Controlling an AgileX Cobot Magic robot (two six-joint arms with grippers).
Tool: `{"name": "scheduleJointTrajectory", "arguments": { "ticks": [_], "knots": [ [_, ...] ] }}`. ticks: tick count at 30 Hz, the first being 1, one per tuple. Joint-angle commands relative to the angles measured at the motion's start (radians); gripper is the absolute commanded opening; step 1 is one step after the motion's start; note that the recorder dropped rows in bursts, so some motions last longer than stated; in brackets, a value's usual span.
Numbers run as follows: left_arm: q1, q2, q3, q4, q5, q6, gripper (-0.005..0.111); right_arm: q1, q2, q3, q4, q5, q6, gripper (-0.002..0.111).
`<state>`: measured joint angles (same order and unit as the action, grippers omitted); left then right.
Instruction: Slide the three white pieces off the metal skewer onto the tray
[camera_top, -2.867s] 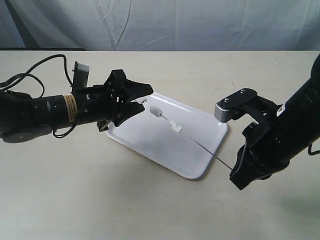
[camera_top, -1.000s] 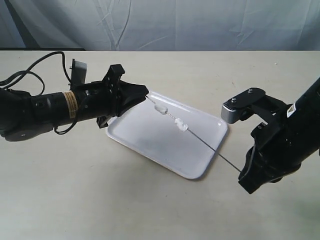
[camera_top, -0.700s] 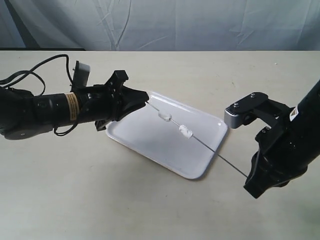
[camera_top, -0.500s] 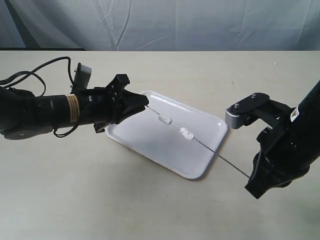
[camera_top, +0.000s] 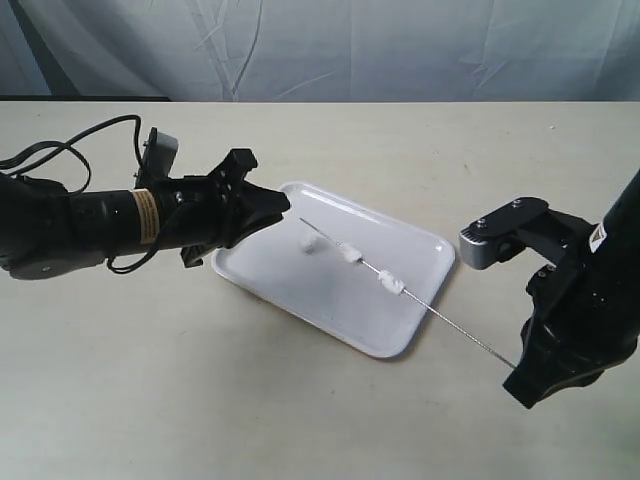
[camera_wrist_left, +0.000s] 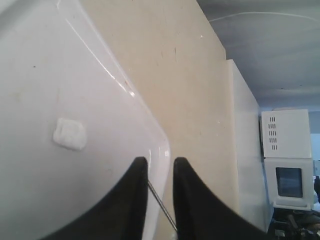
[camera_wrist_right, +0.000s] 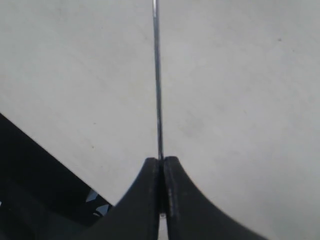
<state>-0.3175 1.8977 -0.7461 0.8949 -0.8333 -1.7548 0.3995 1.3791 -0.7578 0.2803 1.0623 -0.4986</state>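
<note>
The white tray (camera_top: 300, 285) lies mid-table. Above it slants the metal skewer (camera_top: 450, 322), with my right gripper (camera_top: 518, 378) shut on its lower end. Two white pieces (camera_top: 350, 253) (camera_top: 392, 283) are threaded on the rod. A third white piece (camera_top: 310, 243) lies loose on the tray, also seen in the left wrist view (camera_wrist_left: 70, 134). My left gripper (camera_top: 287, 205) is open at the skewer's free tip; the thin rod (camera_wrist_left: 161, 206) shows in the gap between its fingers (camera_wrist_left: 140, 172), unclamped. In the right wrist view the skewer (camera_wrist_right: 157, 75) runs straight out of the closed right gripper (camera_wrist_right: 161, 162).
The tray rim (camera_wrist_left: 150, 135) passes just under my left fingertips. Bare beige table (camera_top: 200, 380) surrounds the tray. A grey cloth backdrop (camera_top: 350, 50) hangs behind the table's far edge. My left arm's cable (camera_top: 60, 150) loops at the far left.
My right gripper has drawn the skewer down and to the right, out of the left gripper. One white piece has dropped onto the tray; the other two moved along with the rod.
</note>
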Motion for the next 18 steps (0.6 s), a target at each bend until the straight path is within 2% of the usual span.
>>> {"name": "scheduleJointTrajectory", "arguments": {
  "ticks": [1, 7, 13, 18],
  "knots": [
    [-0.002, 0.004, -0.004, -0.021, 0.003, 0.002, 0.019, -0.001, -0.009, 0.004, -0.008, -0.004, 0.002, -0.001],
    [-0.002, 0.004, -0.004, -0.01, -0.009, 0.004, 0.019, -0.001, -0.009, 0.004, -0.008, -0.003, 0.002, -0.001],
    [-0.002, 0.004, -0.004, 0.115, -0.193, 0.014, 0.02, -0.001, -0.009, 0.004, -0.008, -0.08, 0.004, -0.001],
    [-0.002, 0.004, -0.004, 0.233, -0.207, 0.01, 0.031, -0.001, -0.007, 0.004, 0.013, -0.123, 0.006, -0.001]
  ]
}}
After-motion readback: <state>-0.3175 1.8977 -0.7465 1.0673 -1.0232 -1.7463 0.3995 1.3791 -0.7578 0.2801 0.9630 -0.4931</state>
